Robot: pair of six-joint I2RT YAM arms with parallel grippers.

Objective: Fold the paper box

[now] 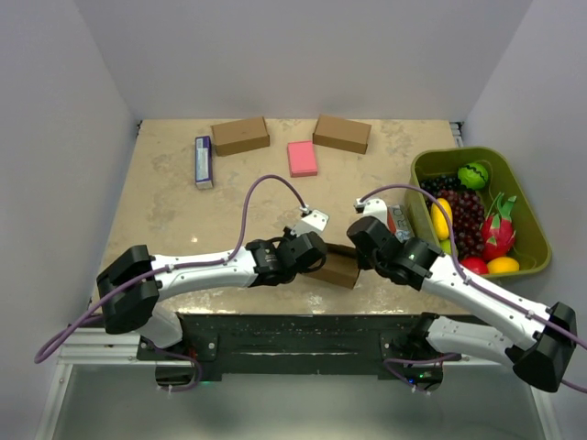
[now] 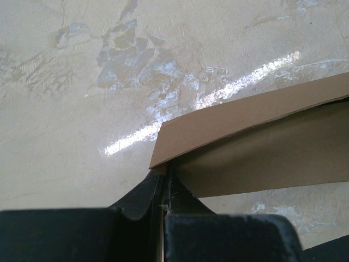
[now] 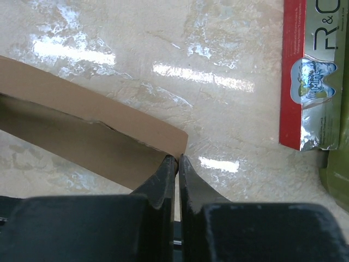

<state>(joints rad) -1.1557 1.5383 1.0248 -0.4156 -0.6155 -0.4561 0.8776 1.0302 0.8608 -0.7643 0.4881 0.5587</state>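
The paper box (image 1: 336,269), brown cardboard, sits near the table's front edge between the two arms. In the left wrist view it is a slim brown shape (image 2: 262,142) running off to the right, its top panel over a shadowed side wall. My left gripper (image 2: 163,170) (image 1: 315,256) is shut on its near left corner, with a thin cardboard edge pinched between the fingers. In the right wrist view the box (image 3: 82,128) reaches in from the left. My right gripper (image 3: 178,159) (image 1: 356,254) is shut on its right corner, fingertips almost touching.
Two ready-made brown boxes (image 1: 240,135) (image 1: 342,133) and a pink pad (image 1: 302,158) lie at the back, with a blue-and-white carton (image 1: 204,160) to their left. A green bin (image 1: 529,216) of fruit stands at the right. A red mint packet (image 3: 311,71) lies beside it.
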